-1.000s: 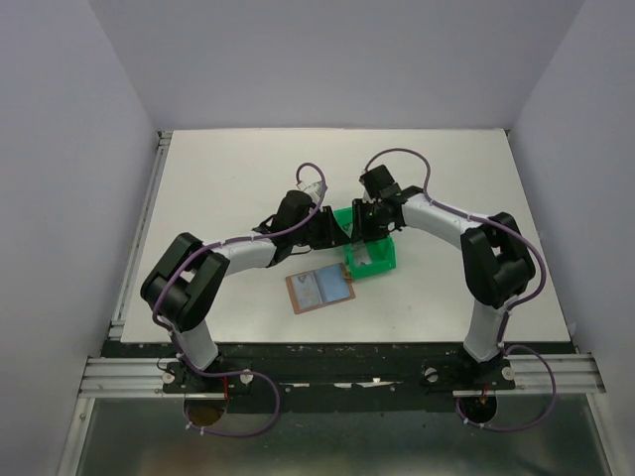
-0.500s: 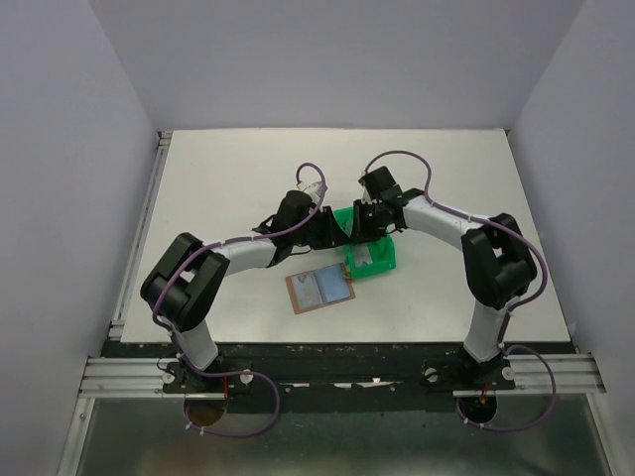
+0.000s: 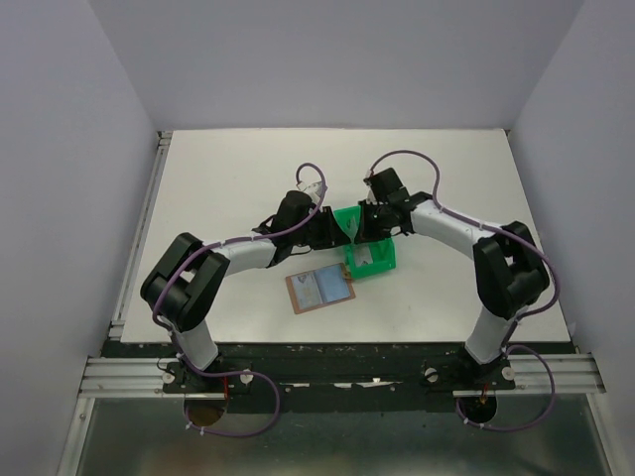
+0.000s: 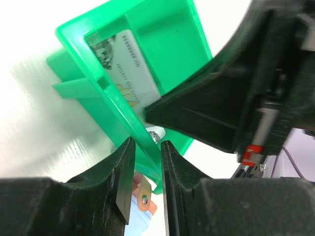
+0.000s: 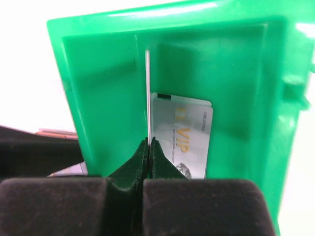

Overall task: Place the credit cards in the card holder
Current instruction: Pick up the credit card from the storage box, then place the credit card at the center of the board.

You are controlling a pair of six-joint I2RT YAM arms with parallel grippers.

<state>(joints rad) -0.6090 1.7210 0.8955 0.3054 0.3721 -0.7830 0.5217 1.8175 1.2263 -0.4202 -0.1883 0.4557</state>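
Edge-on in the right wrist view, one credit card shows as a thin white line, and my right gripper is shut on its near edge inside the green bin. A second credit card, silver with gold "VIP" lettering, lies on the bin's floor and also shows in the left wrist view. My left gripper has the bin's wall between its fingers. The card holder lies open on the table just in front of the bin; its tan snap tab shows below the left fingers.
The green bin sits mid-table with both grippers crowded over its middle. White table runs all round, with grey walls at the left, right and back.
The right gripper's jaws have closed onto the upright card's edge. The right arm's elbow has shifted slightly to the right. The left arm and the bin have stayed put.
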